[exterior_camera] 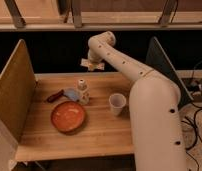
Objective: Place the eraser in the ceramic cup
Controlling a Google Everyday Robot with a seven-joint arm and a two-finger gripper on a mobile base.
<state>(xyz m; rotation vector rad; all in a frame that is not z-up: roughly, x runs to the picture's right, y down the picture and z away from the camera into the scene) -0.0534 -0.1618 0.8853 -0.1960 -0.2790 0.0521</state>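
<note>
Though the grip is hard to make out, the pincer [94,63] hangs over the worktop's [104,132] far edge, clamped on the pale eraser [87,63], far-left of the ceramic cup [117,103].

Arm [153,115]: smooth off-white casing in thick, rounded tubular segments, broadest at near right and slimmer toward the far end. A row of small dark round marks [125,62] runs along the links. Gripper [92,63]: pale and small, at far centre, just below the arm's rounded end joint.
</note>
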